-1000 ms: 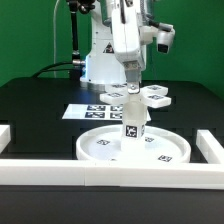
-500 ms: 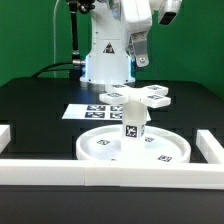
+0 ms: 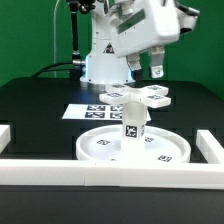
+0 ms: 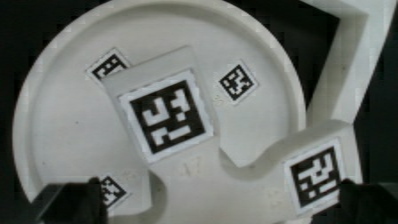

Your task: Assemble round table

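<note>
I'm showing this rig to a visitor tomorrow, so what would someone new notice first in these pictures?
First, the large white round disc lying flat at the front of the black table, with the short cylinder leg standing upright at its middle. Next, the gripper hanging open above and behind the leg, holding nothing. The cross-shaped foot sits on top of the leg.

above disc (image 3: 132, 146): open | centre: upright leg (image 3: 134, 115) | on leg: foot (image 3: 152, 95) | front: border bar (image 3: 110, 175)
</note>
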